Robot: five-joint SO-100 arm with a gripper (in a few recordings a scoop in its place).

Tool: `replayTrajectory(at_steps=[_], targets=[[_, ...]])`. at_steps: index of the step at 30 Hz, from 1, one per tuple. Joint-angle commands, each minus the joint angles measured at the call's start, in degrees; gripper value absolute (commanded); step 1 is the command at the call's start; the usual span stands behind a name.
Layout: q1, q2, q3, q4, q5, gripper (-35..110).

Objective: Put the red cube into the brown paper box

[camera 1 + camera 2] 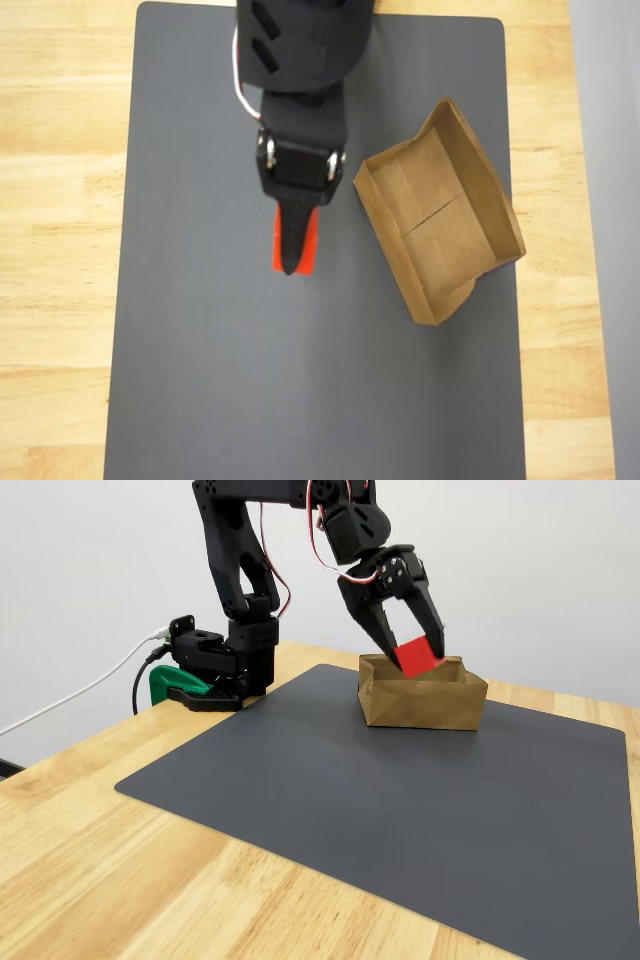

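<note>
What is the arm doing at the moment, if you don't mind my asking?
The black arm's gripper is shut on the red cube and holds it in the air, clear of the dark grey mat. In the overhead view the cube is to the left of the brown paper box, not above it. The box lies on the mat with nothing in it, so the cube has not yet been put in.
</note>
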Motion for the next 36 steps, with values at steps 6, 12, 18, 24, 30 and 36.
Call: replayTrajectory(at_steps=[6, 12, 18, 24, 30, 36], targets=[[-10.72, 19.86, 11.07, -3.87, 4.13, 0], [-17.05, 24.87, 19.86, -11.95, 2.55, 0], [-20.65, 26.89, 29.44, -21.80, -3.87, 0], [-22.94, 24.52, 35.33, -27.77, -10.37, 0], [-23.73, 21.36, 35.60, -27.95, -12.48, 0], [-24.17, 21.01, 35.60, -26.10, -13.27, 3]])
